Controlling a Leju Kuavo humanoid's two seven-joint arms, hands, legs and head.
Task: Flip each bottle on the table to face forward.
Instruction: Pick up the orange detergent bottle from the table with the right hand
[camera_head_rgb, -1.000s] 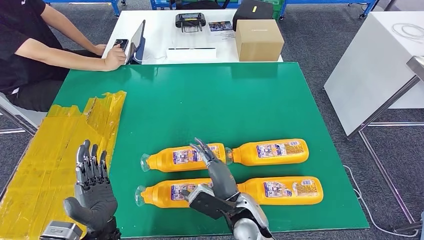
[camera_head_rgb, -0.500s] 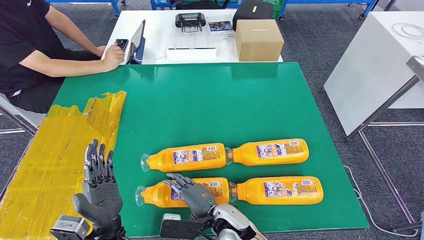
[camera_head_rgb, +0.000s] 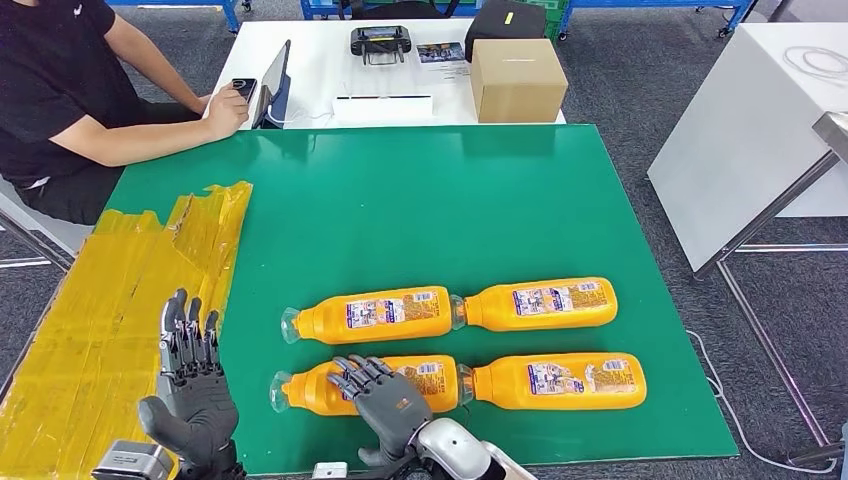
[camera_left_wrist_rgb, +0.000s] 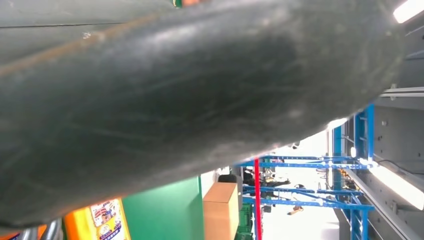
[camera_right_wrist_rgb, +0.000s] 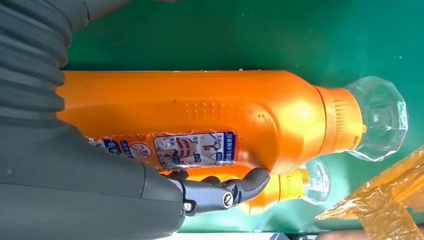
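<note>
Right hand (camera_head_rgb: 385, 395), fingers draped over the near-left bottle (camera_head_rgb: 330, 388) at six o'clock; whether it grips, you cannot tell. Rigid, smooth, rollable: take mid-body. Left hand (camera_head_rgb: 190, 395) spread, empty.

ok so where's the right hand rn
In the head view the right hand lies over the near-left bottle, at the green table's near edge.

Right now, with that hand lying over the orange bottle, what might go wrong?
The right hand lies over the near-left bottle, which lies close beside its neighbours. Rolling it could nudge the bottle behind or the near-right bottle. Round, smooth bottles may also slip from the fingers.
</note>
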